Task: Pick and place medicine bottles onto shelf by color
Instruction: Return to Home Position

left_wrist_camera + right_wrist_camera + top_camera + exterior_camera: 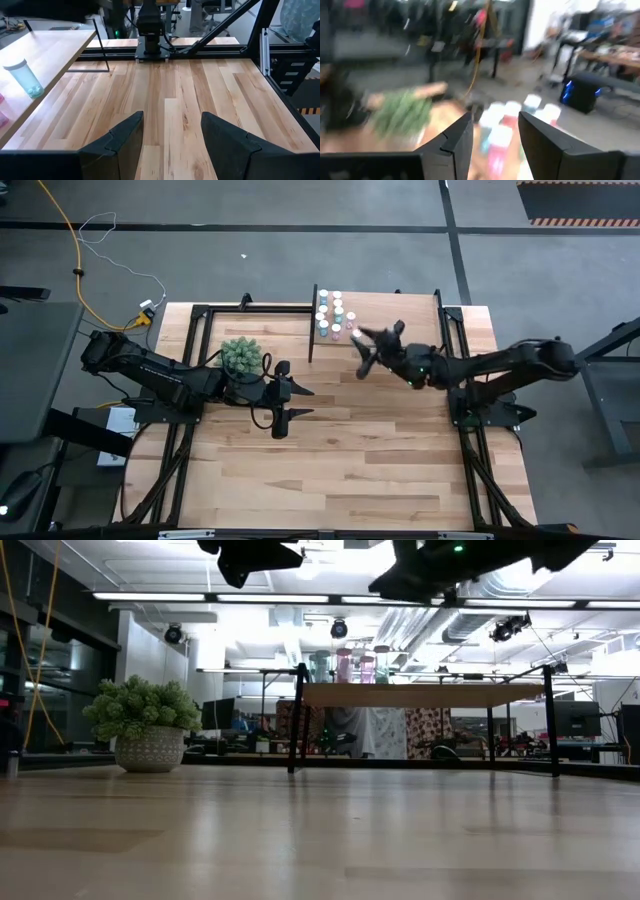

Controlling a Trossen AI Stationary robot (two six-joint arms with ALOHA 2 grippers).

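Tiny white-capped teal and pink medicine bottles (332, 316) stand clustered at one end of the light-wood shelf (410, 308) with black metal supports. The dark right arm (500, 362) hangs just beside them, jaws partly open and empty. The dark left arm (150, 370) waits over the striped wooden tabletop (350, 470) by the bushy green plant (240, 355), jaws apart, empty.

The medicine bottles (331, 316) cluster at the shelf's (395, 308) left end. The right gripper (365, 352), fingers partly spread, hovers just beside them.
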